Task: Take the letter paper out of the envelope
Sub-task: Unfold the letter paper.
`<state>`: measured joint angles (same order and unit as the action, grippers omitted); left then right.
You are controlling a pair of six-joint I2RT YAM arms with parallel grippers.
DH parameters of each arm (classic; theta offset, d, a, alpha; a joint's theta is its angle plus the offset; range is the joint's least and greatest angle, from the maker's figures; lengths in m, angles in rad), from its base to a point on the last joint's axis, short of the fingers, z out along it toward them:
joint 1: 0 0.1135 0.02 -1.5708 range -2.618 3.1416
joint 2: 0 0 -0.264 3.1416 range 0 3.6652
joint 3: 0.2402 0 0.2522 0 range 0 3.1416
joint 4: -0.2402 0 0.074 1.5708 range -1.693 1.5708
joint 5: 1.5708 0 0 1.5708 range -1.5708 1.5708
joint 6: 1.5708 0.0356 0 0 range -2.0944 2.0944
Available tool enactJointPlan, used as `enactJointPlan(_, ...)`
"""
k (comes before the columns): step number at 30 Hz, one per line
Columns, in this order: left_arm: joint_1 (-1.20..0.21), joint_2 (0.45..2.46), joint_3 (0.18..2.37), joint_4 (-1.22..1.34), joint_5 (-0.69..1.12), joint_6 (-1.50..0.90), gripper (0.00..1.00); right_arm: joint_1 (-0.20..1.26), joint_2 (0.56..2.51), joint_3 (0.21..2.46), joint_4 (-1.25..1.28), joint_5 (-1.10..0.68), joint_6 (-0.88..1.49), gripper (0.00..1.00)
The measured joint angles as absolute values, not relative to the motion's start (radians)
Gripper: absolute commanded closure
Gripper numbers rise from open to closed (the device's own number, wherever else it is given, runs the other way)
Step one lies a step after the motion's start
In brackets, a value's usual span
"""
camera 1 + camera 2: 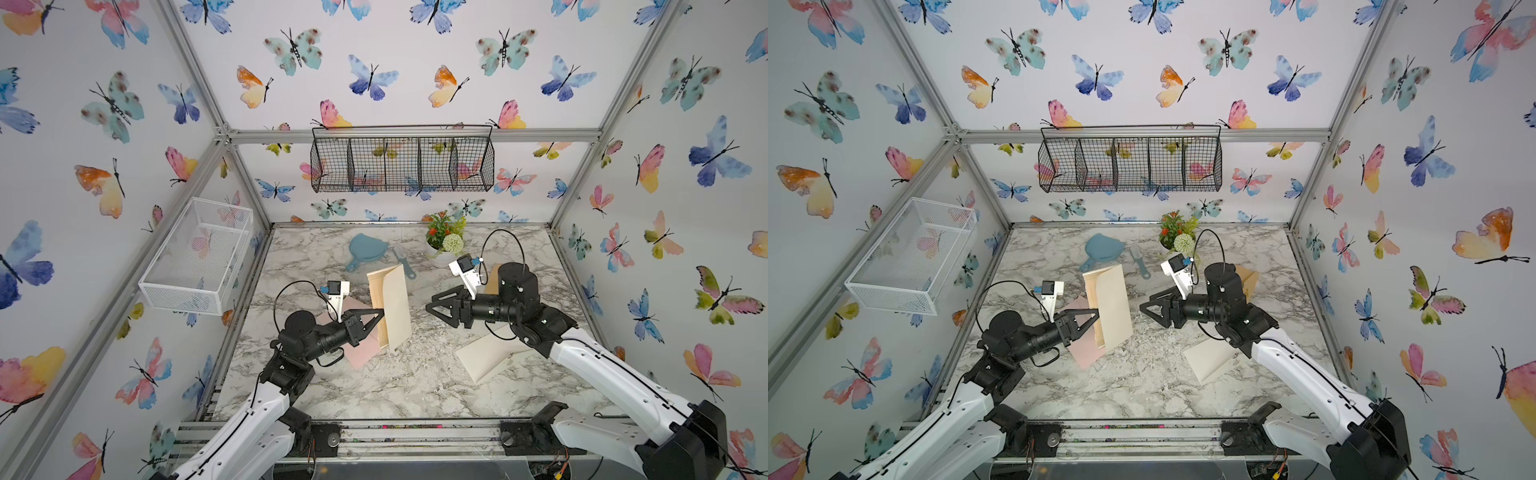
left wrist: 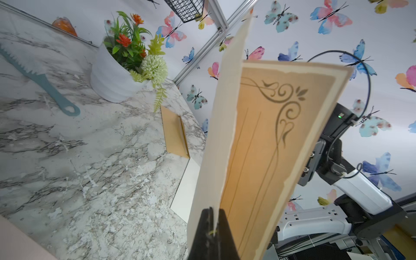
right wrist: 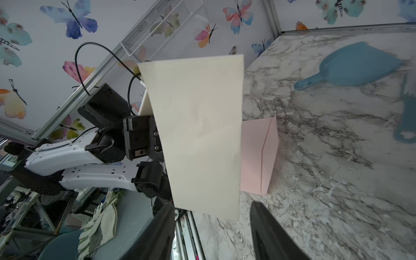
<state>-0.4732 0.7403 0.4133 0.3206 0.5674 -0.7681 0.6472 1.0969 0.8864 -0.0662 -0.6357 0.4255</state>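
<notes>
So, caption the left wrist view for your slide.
Left gripper pinches the folded letter paper above the marble table.

Nothing readable here as far as I can tell: no words, labels, brands or numbers on anything. Closest thing to print is the swirly corner ornament and the ruled lines on the letter paper (image 2: 281, 135), and that's just decoration, not writing.
</notes>
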Motion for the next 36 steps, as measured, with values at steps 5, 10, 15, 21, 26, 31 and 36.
enactJointPlan(5, -0.575, 0.825, 0.479, 0.183, 0.392, -0.729, 1.0, 0.916, 1.179, 0.966, -0.159, -0.295, 0.465, 0.36)
enactJointPlan(10, -0.701, 0.897, 0.534, 0.084, 0.233, -0.698, 1.0, 1.004, 1.299, 1.014, -0.186, -0.072, 0.531, 0.36)
enactJointPlan(15, -0.733, 0.894, 0.565, 0.046, 0.147, -0.682, 1.0, 1.005, 1.31, 1.011, -0.213, 0.076, 0.568, 0.35)
enactJointPlan(21, -0.733, 0.861, 0.562, 0.043, 0.127, -0.679, 1.0, 1.008, 1.358, 1.024, -0.23, 0.172, 0.592, 0.76)
enactJointPlan(26, -0.733, 0.793, 0.542, 0.044, 0.116, -0.677, 1.0, 1.008, 1.33, 0.979, -0.21, 0.194, 0.574, 0.98)
enactJointPlan(31, -0.716, 0.729, 0.495, 0.039, 0.091, -0.677, 1.0, 0.949, 1.188, 0.881, -0.169, 0.089, 0.528, 0.98)
enactJointPlan(36, -0.668, 0.717, 0.472, 0.054, 0.102, -0.678, 1.0, 0.879, 1.14, 0.878, -0.157, -0.08, 0.488, 0.98)
